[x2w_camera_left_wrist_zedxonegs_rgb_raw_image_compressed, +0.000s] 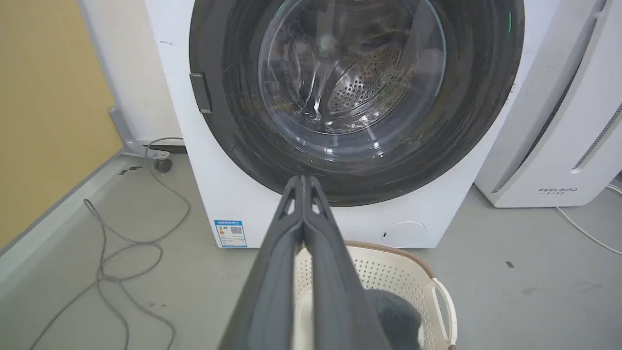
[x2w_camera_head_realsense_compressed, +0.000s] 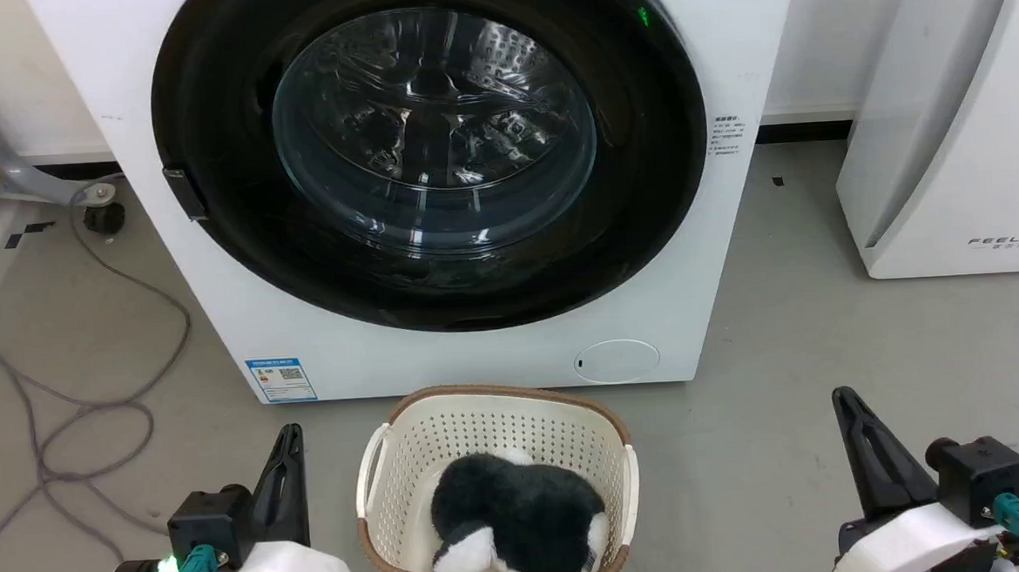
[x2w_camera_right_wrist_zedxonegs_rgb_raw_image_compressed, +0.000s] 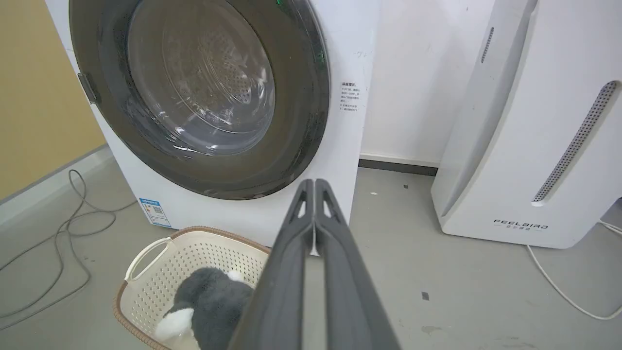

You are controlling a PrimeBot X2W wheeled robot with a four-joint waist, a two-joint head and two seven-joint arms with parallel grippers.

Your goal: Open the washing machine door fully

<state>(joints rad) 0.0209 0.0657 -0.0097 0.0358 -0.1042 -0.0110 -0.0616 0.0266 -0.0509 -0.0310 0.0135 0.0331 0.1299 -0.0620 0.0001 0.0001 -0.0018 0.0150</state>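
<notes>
The white washing machine (x2w_camera_head_realsense_compressed: 444, 359) stands straight ahead on the grey floor. Its round glossy black door (x2w_camera_head_realsense_compressed: 225, 187) with the clear glass bowl lies flat against the front, with a small dark handle tab (x2w_camera_head_realsense_compressed: 184, 193) at its left rim. The door (x2w_camera_left_wrist_zedxonegs_rgb_raw_image_compressed: 252, 131) and the door (x2w_camera_right_wrist_zedxonegs_rgb_raw_image_compressed: 301, 121) also show in both wrist views. My left gripper (x2w_camera_head_realsense_compressed: 289, 437) is low at the lower left, shut, well short of the machine. My right gripper (x2w_camera_head_realsense_compressed: 845, 399) is at the lower right, also shut. The left gripper (x2w_camera_left_wrist_zedxonegs_rgb_raw_image_compressed: 302, 179) and the right gripper (x2w_camera_right_wrist_zedxonegs_rgb_raw_image_compressed: 315, 182) hold nothing.
A cream laundry basket (x2w_camera_head_realsense_compressed: 397, 466) holding a black and white plush toy (x2w_camera_head_realsense_compressed: 513, 517) sits on the floor in front of the machine, between my arms. A white FEELBIRD appliance (x2w_camera_head_realsense_compressed: 954, 123) stands to the right. Grey cables (x2w_camera_head_realsense_compressed: 88, 404) trail over the floor on the left.
</notes>
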